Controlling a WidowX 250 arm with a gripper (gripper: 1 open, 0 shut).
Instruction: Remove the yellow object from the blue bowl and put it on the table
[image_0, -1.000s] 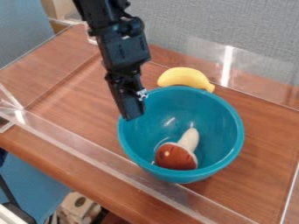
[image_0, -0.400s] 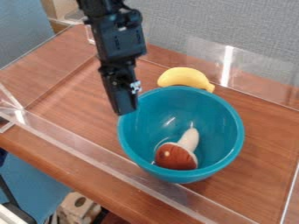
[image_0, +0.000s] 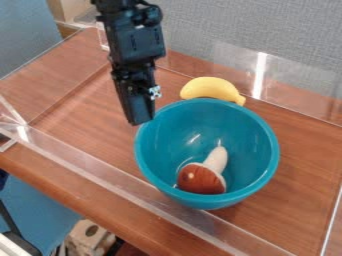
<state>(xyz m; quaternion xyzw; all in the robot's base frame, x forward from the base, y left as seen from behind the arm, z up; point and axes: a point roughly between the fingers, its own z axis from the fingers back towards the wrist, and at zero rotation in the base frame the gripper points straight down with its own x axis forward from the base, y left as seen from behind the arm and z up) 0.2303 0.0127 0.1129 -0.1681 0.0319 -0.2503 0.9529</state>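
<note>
The yellow object (image_0: 213, 91), a small curved banana shape, lies on the table (image_0: 80, 100) just behind the blue bowl (image_0: 207, 150), touching or nearly touching its far rim. Inside the bowl rests a red-brown and white mushroom-like item (image_0: 205, 173). My gripper (image_0: 140, 115) hangs from the black arm above the table at the bowl's left rim, fingers pointing down, shut with nothing in it. It stands left of the yellow object and apart from it.
Low clear acrylic walls (image_0: 80, 155) edge the tabletop at the front, left and back. A grey wall stands behind. Bare wood lies left of the bowl and at the far right.
The gripper has risen and shifted slightly left, away from the bowl's rim. The yellow object, bowl and mushroom item have not moved.
</note>
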